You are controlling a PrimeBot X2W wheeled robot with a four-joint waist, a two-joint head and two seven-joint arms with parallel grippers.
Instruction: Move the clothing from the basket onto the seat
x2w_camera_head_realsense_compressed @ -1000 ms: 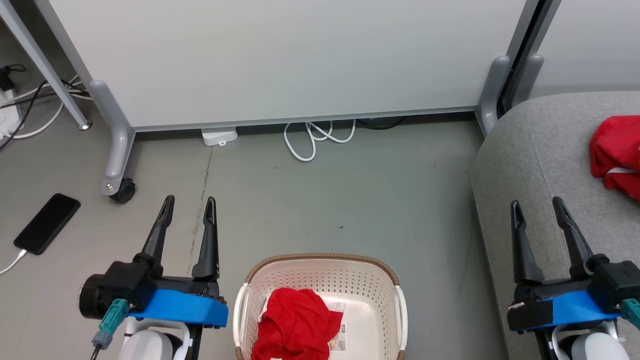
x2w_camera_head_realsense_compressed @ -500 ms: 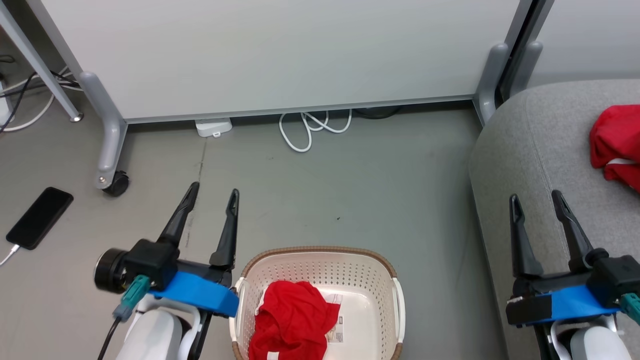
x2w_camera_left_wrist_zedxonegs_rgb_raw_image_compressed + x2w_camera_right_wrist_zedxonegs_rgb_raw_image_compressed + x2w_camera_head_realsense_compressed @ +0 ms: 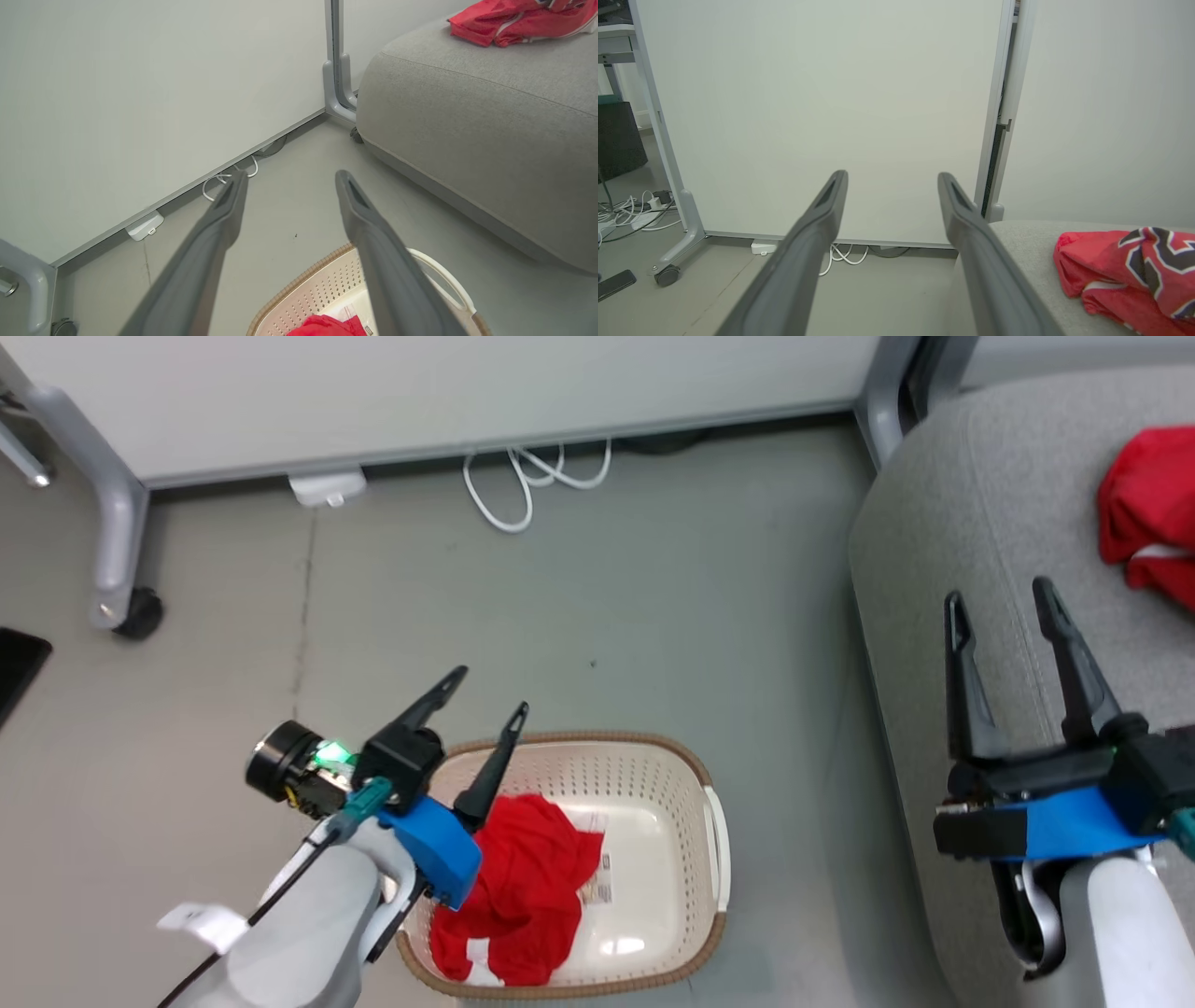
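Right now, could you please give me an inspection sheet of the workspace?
Surface: grey floor, scuffed.
Job's things: one red garment in the basket; jersey on the sofa.
Clutter: dark phone on the floor at far left.
Grippers: left gripper over the basket's rim, jaws open, empty; right gripper over the sofa edge, jaws open, empty.
Cables: white cable coil and white adapter by the partition.
Surroundings: wheeled partition behind.

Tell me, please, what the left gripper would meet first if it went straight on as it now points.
Probably the bare floor beyond the basket, short of the white partition: the left gripper, open, aims there past the rim. Depth is hard to judge.
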